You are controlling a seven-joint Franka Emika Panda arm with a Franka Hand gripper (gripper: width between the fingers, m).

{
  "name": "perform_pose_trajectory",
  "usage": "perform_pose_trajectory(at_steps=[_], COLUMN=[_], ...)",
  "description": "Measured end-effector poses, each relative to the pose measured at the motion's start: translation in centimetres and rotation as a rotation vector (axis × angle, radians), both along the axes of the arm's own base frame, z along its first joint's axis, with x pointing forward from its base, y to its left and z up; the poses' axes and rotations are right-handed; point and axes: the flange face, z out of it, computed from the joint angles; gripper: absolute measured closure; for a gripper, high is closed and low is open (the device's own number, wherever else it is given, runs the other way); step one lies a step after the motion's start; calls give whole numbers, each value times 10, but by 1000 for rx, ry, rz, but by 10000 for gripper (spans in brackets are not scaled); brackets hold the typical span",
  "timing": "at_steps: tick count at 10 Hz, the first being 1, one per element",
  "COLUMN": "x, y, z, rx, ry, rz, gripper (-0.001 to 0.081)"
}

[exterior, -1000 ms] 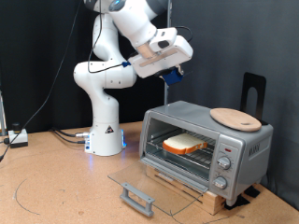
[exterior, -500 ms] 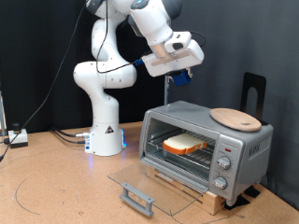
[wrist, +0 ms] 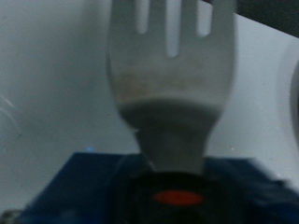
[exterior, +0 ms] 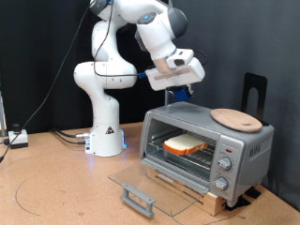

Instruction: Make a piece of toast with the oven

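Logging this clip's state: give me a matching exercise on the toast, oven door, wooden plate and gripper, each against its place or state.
Things:
1. piece of toast
2. oven door
3. wooden plate
4. gripper

Places or states:
A. lying on the oven roof
B. dropped open, flat in front
C. on the wire rack inside
D. in the air above the oven, holding a fork

Pairs: 1-C, 2-B, 3-A, 4-D

Flat square slice of bread with orange-brown crust [exterior: 186, 145] lies on the wire rack inside the open silver-grey countertop toaster oven [exterior: 208, 148]
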Motion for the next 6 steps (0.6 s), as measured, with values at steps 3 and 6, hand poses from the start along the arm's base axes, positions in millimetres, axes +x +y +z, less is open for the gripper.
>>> perform_pose_trajectory(at_steps=[3,6], x=[1,7], y=[8,5], z=[-8,8], rx=[9,96], ry=[-6,-66], rz=[-6,-14], gripper=[158,5])
